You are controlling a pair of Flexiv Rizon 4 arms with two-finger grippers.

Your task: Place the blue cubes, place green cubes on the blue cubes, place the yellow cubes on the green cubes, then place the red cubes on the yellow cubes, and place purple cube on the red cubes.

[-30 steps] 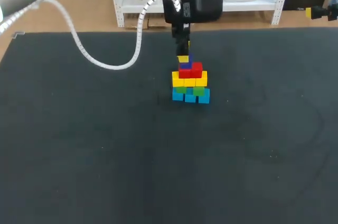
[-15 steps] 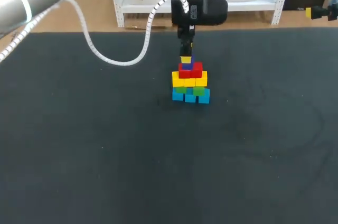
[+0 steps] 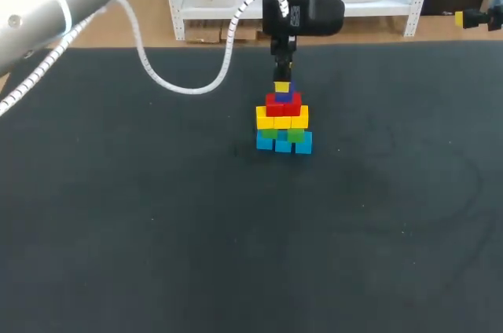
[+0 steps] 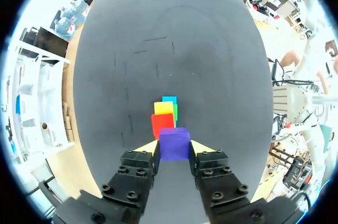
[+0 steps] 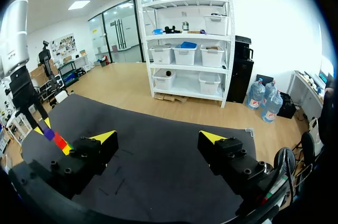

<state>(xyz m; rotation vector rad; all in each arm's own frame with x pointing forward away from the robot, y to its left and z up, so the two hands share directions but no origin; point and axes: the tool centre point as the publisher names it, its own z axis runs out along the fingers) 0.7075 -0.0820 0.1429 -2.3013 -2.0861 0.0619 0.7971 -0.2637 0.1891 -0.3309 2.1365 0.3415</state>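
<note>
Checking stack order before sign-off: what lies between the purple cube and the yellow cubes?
The red cubes, directly under the purple cube and on the yellow cubes; the head view shows it.

the table [image 3: 157,231] looks matt, the purple cube [image 4: 174,143] smooth plastic.

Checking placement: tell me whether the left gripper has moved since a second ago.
Yes. The left gripper, holding the purple cube, shifted right, centring over the stationary multicoloured cube stack.

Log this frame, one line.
left gripper: shut on purple cube | cube: over red cubes | right gripper: open, apart from stack
</note>
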